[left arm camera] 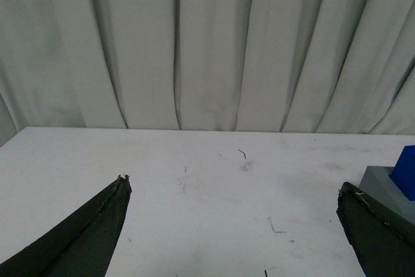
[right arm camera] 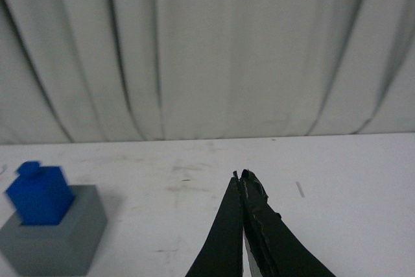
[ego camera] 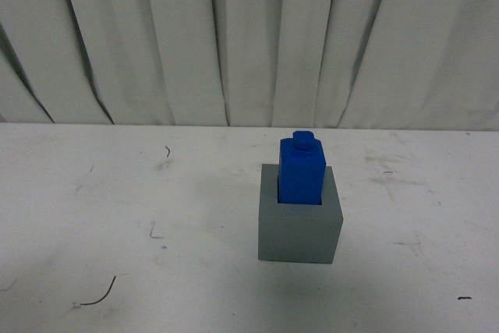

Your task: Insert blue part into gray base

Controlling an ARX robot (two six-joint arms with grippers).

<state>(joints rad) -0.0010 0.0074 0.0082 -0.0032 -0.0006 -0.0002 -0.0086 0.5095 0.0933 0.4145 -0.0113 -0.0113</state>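
Observation:
The blue part [ego camera: 302, 169] stands upright in the recess of the gray base [ego camera: 300, 232], knob on top, on the white table in the front view. Neither arm shows in that view. My left gripper [left arm camera: 233, 189] is open over bare table, well apart from the gray base [left arm camera: 382, 183] and the blue part [left arm camera: 407, 173], which show at the frame's edge beside one dark finger. My right gripper [right arm camera: 241, 176] is shut with nothing in it, off to the side of the blue part [right arm camera: 40, 194] sitting in the gray base [right arm camera: 55, 235].
A white table [ego camera: 117, 216] carries scuff marks and a thin dark wire scrap [ego camera: 101, 295] near its front. A pleated white curtain [ego camera: 234, 37] closes off the back edge.

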